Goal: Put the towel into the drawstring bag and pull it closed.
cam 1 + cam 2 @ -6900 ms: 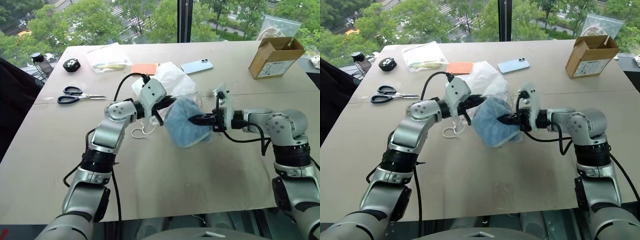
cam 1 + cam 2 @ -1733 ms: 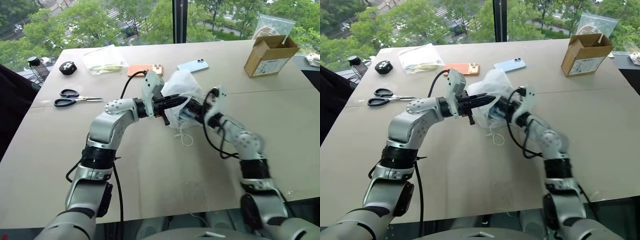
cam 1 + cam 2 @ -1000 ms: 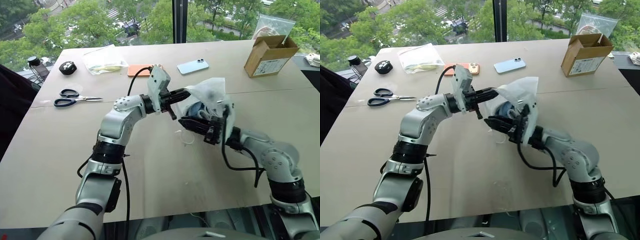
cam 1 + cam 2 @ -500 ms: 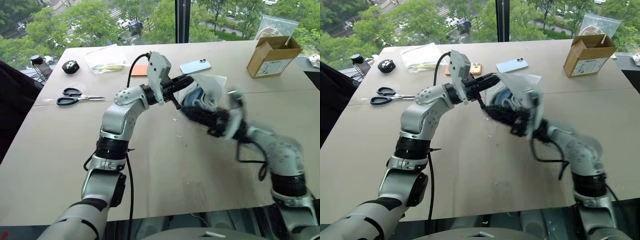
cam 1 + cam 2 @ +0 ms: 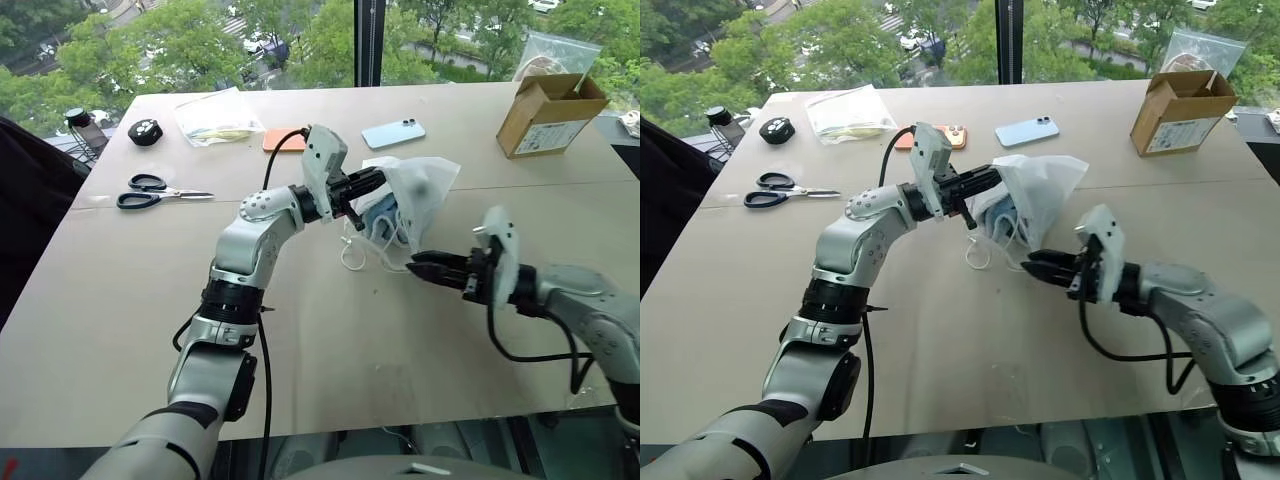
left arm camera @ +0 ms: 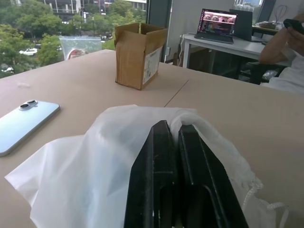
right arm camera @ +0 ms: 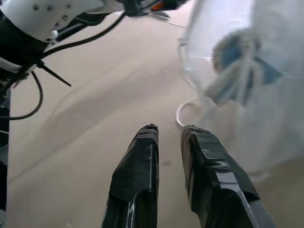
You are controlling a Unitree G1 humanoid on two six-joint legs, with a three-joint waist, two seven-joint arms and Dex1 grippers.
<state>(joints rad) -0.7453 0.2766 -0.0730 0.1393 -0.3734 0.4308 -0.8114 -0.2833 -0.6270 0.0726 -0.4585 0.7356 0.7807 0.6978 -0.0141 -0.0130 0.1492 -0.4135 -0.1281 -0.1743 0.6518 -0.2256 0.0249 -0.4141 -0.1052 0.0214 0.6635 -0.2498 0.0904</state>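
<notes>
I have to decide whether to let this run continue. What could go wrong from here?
The towel sits near the drawstring bag's open mouth and could slip out. The left gripper pinches only thin fabric, which might slide free. The right gripper holds nothing, and the loose cords look hard to catch.

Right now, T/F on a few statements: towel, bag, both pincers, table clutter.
1. The towel is inside the drawstring bag. True; blue shows through the fabric.
2. The left pincer is shut on the drawstring bag. True.
3. The right pincer grips the towel. False; it holds nothing and sits apart from the bag, fingers slightly parted.
4. The bag's cords are pulled tight. False; they hang in slack loops on the table.
5. The scissors lie in the cardboard box. False; they lie on the table, far across it from the box.
</notes>
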